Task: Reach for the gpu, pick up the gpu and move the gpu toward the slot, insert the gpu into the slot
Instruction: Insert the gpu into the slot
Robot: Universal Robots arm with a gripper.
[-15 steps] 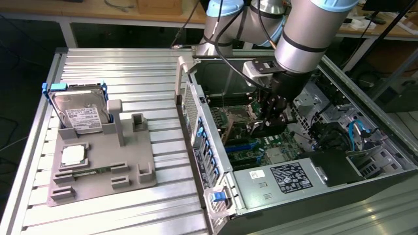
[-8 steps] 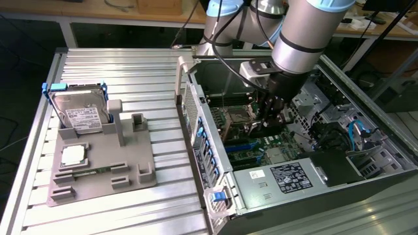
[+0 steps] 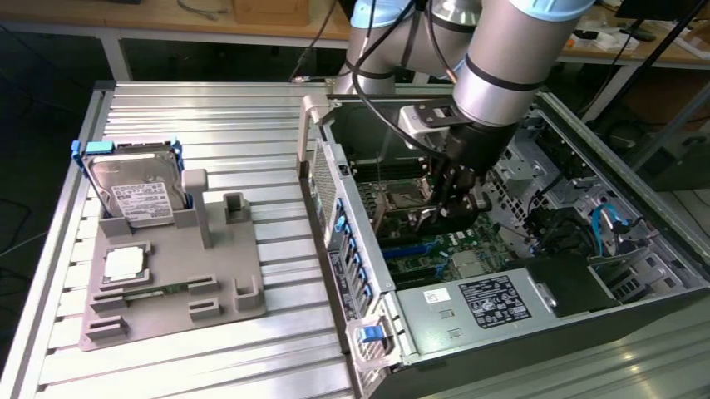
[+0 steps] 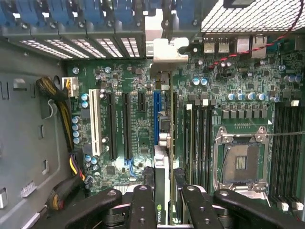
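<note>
The gpu (image 4: 162,143) stands on edge between the fingers (image 4: 143,205) of the pincer (image 4: 163,202), clamped at its upper edge; its silver bracket (image 4: 169,50) sits at the far end against the case's rear wall; the card hangs just beside the blue slot (image 4: 156,119), running parallel with it over the green motherboard (image 4: 238,81). In the exterior view the arm (image 3: 494,75) reaches steeply down into the open computer case (image 3: 621,291) on the desk (image 3: 222,108), the pincer (image 3: 455,204) low over the board; the hard drive (image 3: 139,195) rests in a grey holder at the exterior view's left.
</note>
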